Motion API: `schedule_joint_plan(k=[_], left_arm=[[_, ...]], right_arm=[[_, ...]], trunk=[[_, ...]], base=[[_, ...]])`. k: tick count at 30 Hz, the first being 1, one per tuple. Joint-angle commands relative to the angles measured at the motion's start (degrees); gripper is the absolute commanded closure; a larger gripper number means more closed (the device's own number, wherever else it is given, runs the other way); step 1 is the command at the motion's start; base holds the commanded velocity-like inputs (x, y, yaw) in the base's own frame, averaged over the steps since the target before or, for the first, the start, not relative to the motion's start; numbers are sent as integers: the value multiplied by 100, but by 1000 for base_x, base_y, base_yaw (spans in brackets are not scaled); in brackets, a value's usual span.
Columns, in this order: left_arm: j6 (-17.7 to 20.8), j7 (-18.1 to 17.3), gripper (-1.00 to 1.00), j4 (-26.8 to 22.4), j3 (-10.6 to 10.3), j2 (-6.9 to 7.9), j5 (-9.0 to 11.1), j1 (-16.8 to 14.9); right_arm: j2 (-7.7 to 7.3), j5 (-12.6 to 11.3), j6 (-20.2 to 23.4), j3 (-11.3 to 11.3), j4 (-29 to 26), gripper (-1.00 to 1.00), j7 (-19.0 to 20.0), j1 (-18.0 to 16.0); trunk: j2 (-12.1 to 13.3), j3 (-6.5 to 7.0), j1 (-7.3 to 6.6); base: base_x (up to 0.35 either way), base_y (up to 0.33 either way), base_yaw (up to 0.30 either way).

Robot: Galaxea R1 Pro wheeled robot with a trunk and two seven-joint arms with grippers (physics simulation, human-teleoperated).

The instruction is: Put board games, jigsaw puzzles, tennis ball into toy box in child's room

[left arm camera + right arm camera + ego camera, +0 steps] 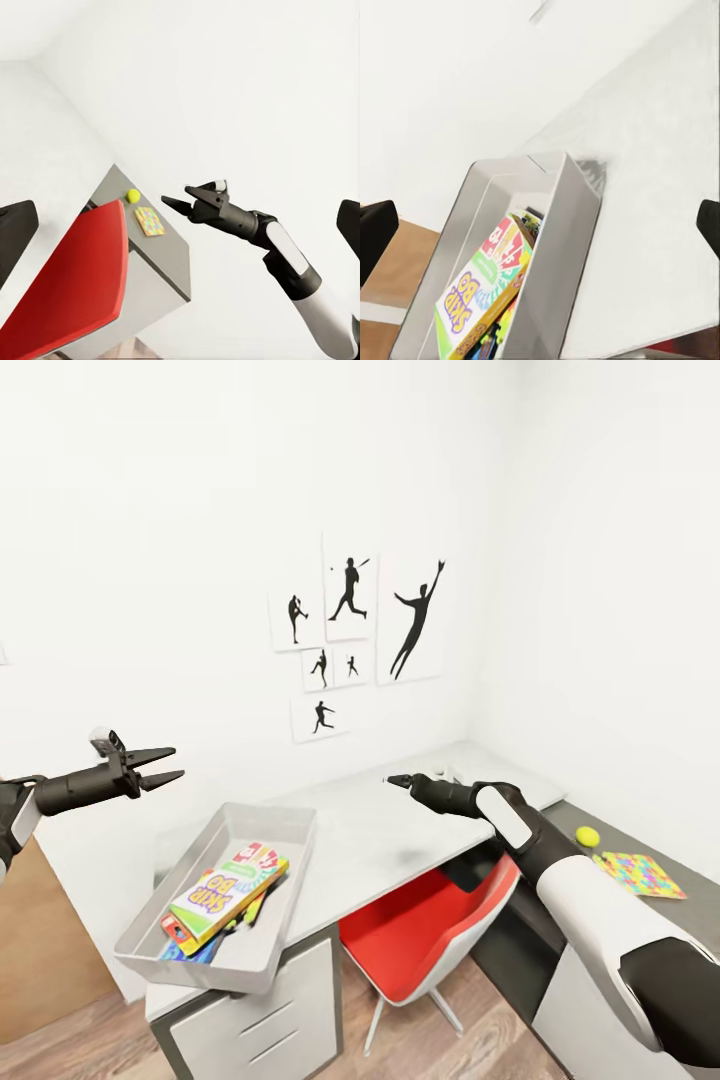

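The light grey toy box (290,822) (579,196) stands on the left end of the pale table (400,838). Inside it a SKIP BO board game (224,889) (482,294) lies tilted on top of other colourful flat pieces, one of them blue. On the lower dark wing at the right rest the tennis ball (588,836) (133,196) and one jigsaw puzzle (641,874) (149,221). My left gripper (178,763) hovers open above and left of the box. Over the table's middle my right gripper (393,780) (176,194) is open, holding nothing. The bed is out of view.
A red chair (432,932) (67,289) is tucked under the table between the white drawers (262,1025) and the dark wing (690,905). Black sports pictures (352,630) hang on the wall behind. Wood floor (470,1035) shows below.
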Motion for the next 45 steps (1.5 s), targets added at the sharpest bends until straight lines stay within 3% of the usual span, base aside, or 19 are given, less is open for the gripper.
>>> schedule_joint_plan(k=[1, 14, 26, 35, 45], left_arm=[[61, -26, -100, -1, 4, 2, -9, -2], [54, -26, -100, -1, 5, 16, -2, 3], [56, -26, -100, -1, 9, 19, -1, 32], [53, -26, -100, -1, 280, 28, -8, 63], [53, -26, -100, -9, 336, 28, -9, 85]], right_arm=[[-3, 7, 1, 21, 2, -100, 18, -6], [1, 5, -237, 26, 25, -100, -1, 30], [9, 198, -249, 46, 29, -100, -24, 47], [13, 201, -250, 54, 29, -100, -38, 47], [5, 209, -365, 56, 29, -100, -33, 47]], trunk=[[-8, -2, 3], [-8, 33, 3], [-8, 34, 3], [-8, 76, 3], [-8, 113, 3]], base=[[-36, 13, -249], [-58, 27, -123], [-20, 29, -1], [-20, 53, -122], [-1, 3, -110]])
